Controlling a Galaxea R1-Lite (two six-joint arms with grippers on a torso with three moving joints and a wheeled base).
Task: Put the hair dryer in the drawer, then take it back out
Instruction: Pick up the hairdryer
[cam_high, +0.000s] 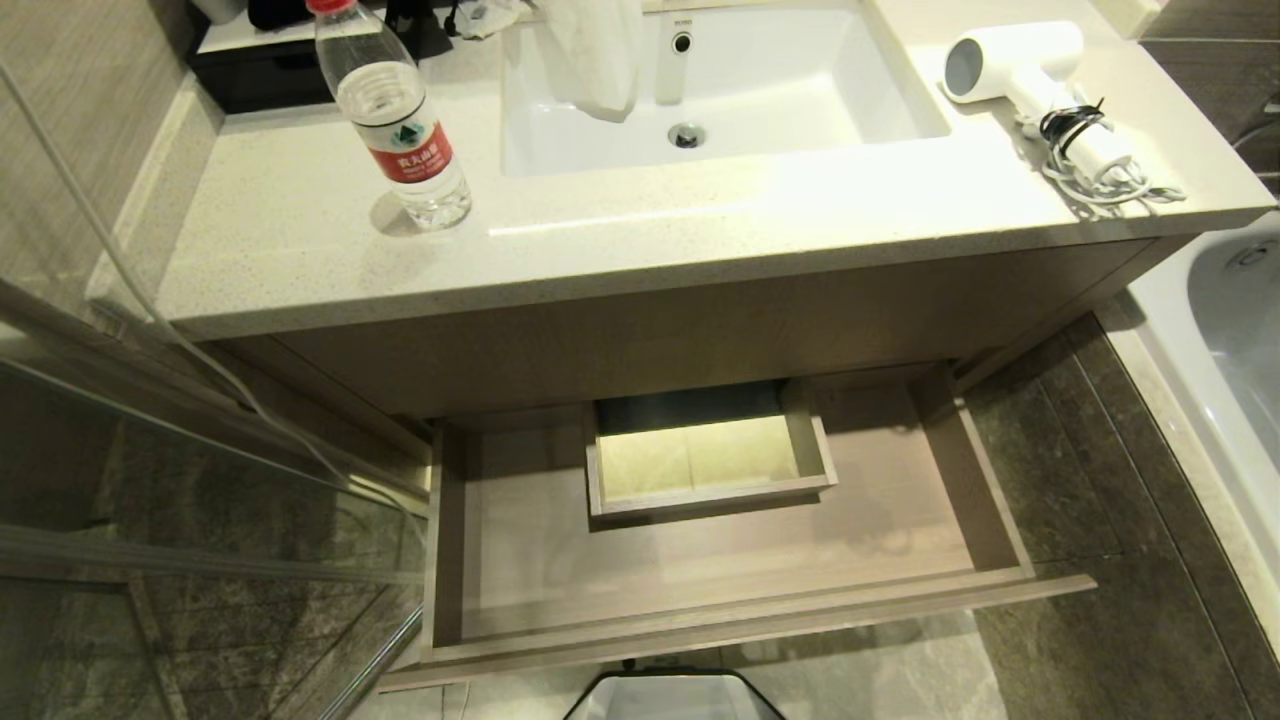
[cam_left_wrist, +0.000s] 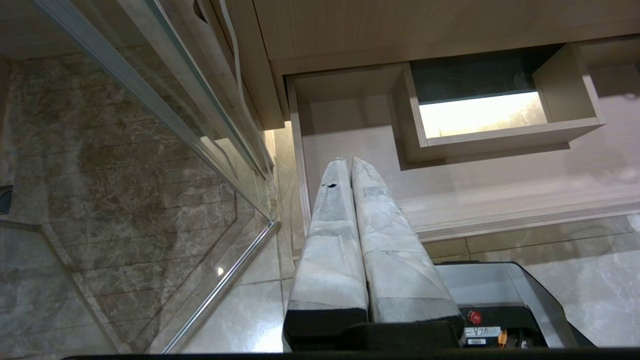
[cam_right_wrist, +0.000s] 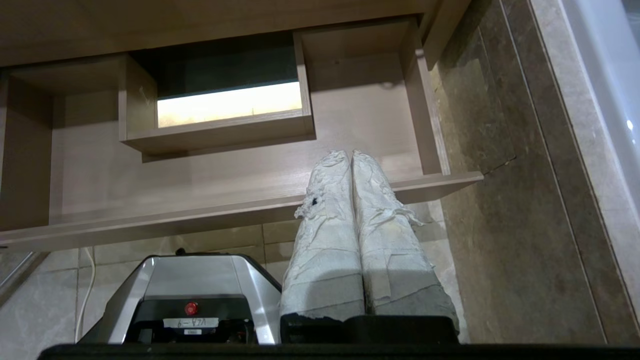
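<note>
The white hair dryer (cam_high: 1035, 85) lies on the counter at the far right of the sink, its cord coiled and bound with a black tie. Below the counter the light-wood drawer (cam_high: 720, 560) stands pulled out and empty, with a boxed cut-out (cam_high: 710, 460) at mid-back. Neither arm shows in the head view. My left gripper (cam_left_wrist: 349, 161) is shut with nothing in it, hanging low before the drawer's (cam_left_wrist: 500, 190) left end. My right gripper (cam_right_wrist: 350, 155) is shut and empty, low before the drawer's (cam_right_wrist: 200, 175) right end.
A water bottle (cam_high: 395, 115) stands on the counter (cam_high: 300, 230) left of the sink (cam_high: 700, 90), where a white cloth (cam_high: 595, 50) hangs. A glass shower panel (cam_high: 200, 480) is on the left and a bathtub (cam_high: 1230, 330) on the right. My base (cam_high: 675, 695) sits before the drawer.
</note>
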